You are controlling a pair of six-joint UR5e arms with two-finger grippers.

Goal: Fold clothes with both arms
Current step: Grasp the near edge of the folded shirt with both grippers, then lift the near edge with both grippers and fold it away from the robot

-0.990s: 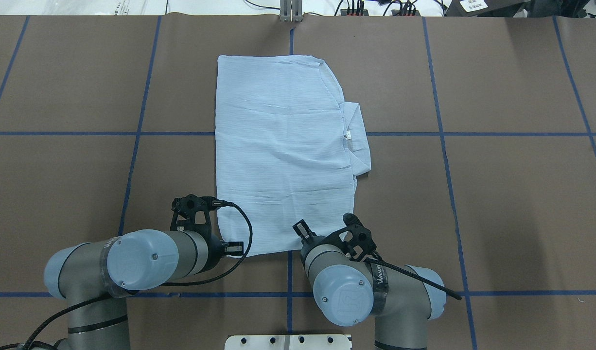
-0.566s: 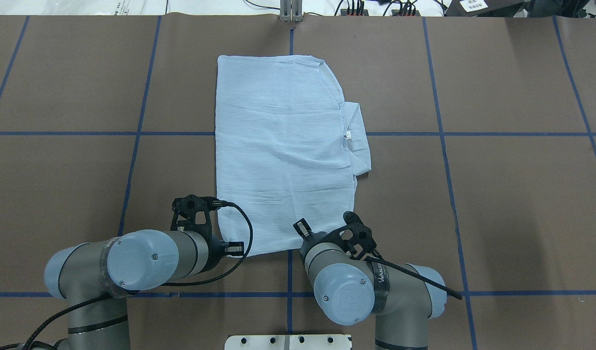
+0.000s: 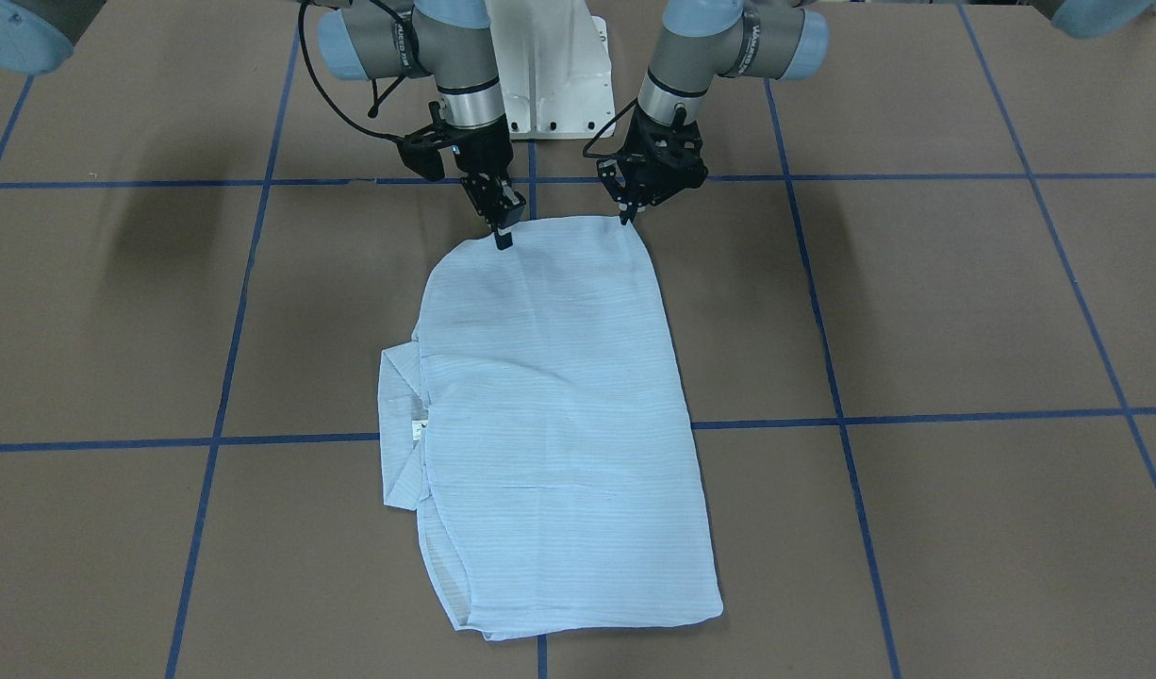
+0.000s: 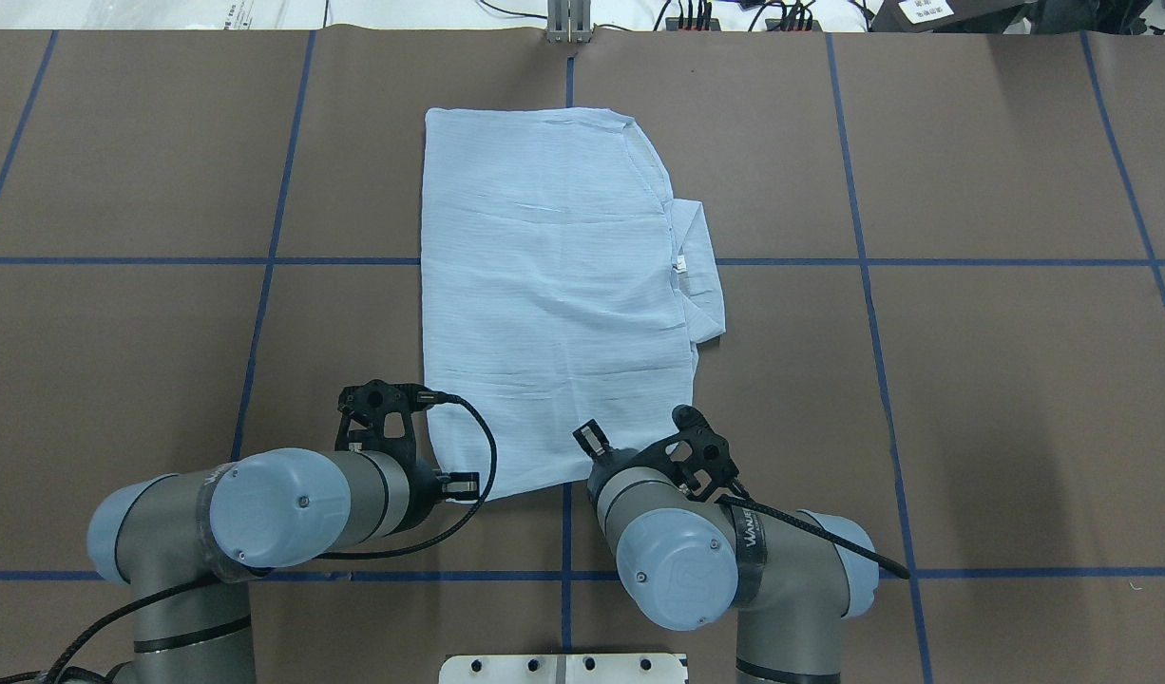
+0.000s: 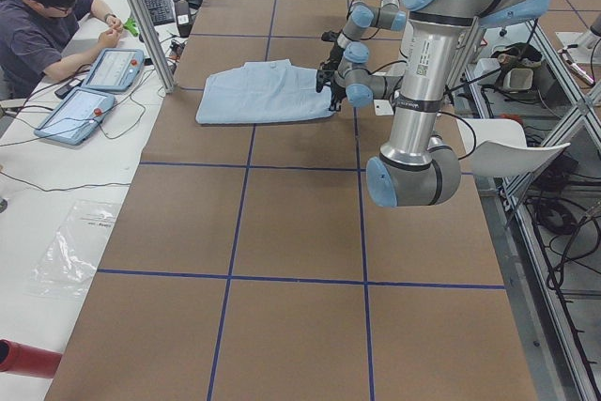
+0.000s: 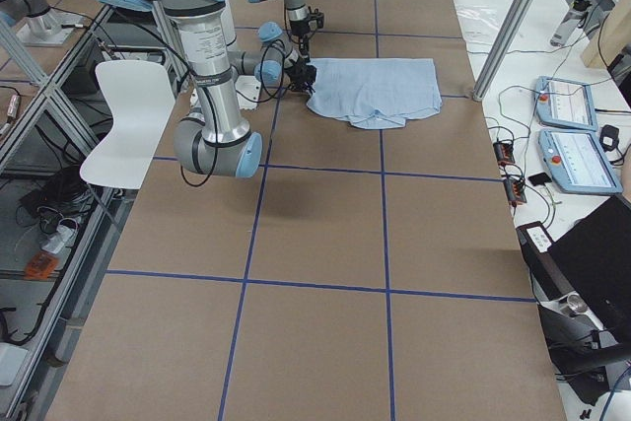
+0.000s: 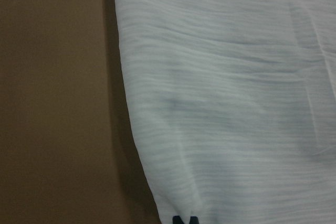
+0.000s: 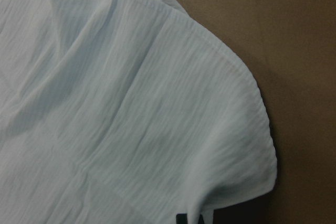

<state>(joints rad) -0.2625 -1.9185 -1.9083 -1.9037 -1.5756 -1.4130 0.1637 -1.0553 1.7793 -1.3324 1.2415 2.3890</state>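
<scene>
While L arm (image 4: 288,503) and R arm (image 4: 677,560) are standing at lower centre of overhead frame, shirt (image 4: 554,285) is lying flat mid-frame on desk (image 4: 972,399); both jaws are pinching its lower-edge corners, prob. for lifting hem over into next fold.

Illegible white lettering, right arm (image 4: 735,560)

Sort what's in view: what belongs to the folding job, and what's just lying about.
Job: shirt; left tool and right tool, both pinching its near edge.
Lying about: tablets, white chair, plastic bag, red tube.
</scene>
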